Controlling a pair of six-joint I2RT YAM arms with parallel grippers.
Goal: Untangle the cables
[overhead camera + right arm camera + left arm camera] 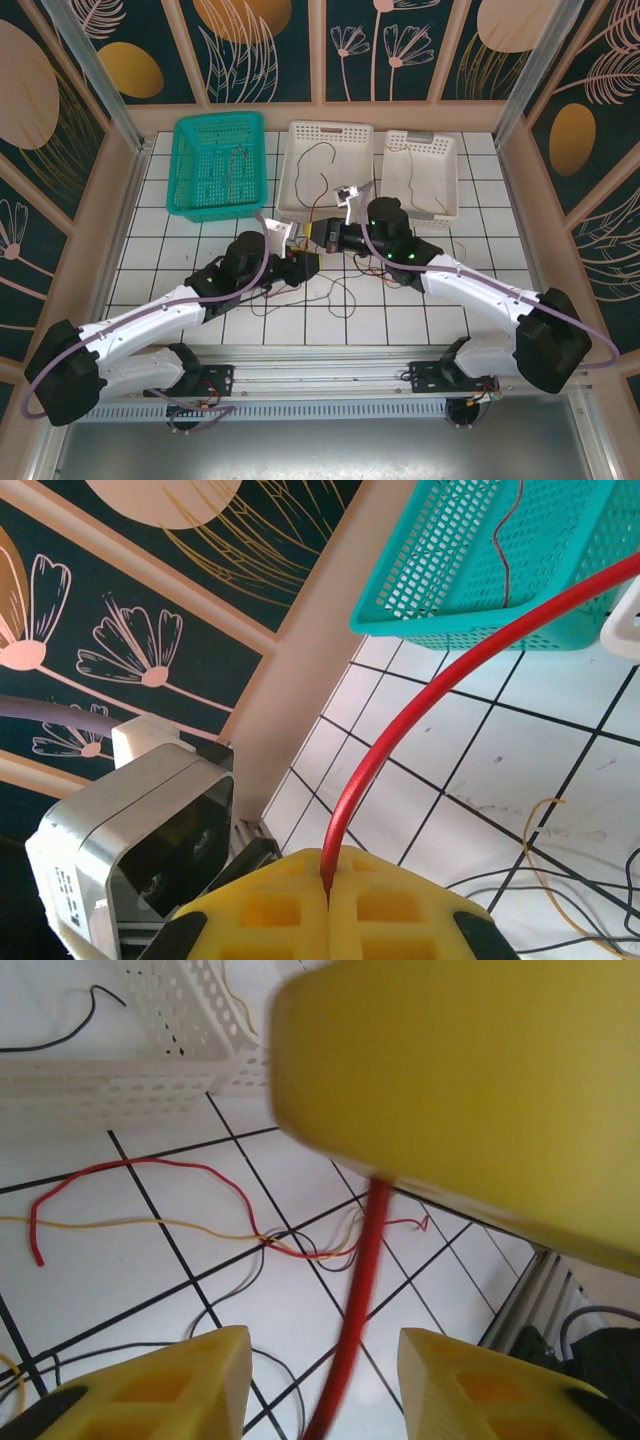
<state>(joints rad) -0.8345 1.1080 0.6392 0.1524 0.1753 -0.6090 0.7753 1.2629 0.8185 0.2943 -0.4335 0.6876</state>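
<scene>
Table (150, 235), 3 baskets (220, 119) — right end effector (328, 890) pinching 1 red cable (352, 780)

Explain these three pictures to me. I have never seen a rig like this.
These are two robot arms bolted to a tiled table, each ending in a two-finger gripper. The wide picture looks down from above and behind them. The other two come from cameras on the wrists, so each shows its own yellow fingers. On the table lie thin loose cables in red, tan and dark, tangled near the middle. At the back stand a teal basket and two white baskets, each with a cable inside. The right gripper is shut on a red cable. In the left wrist picture, a red cable runs between the open fingers of the left gripper, unclamped.
</scene>
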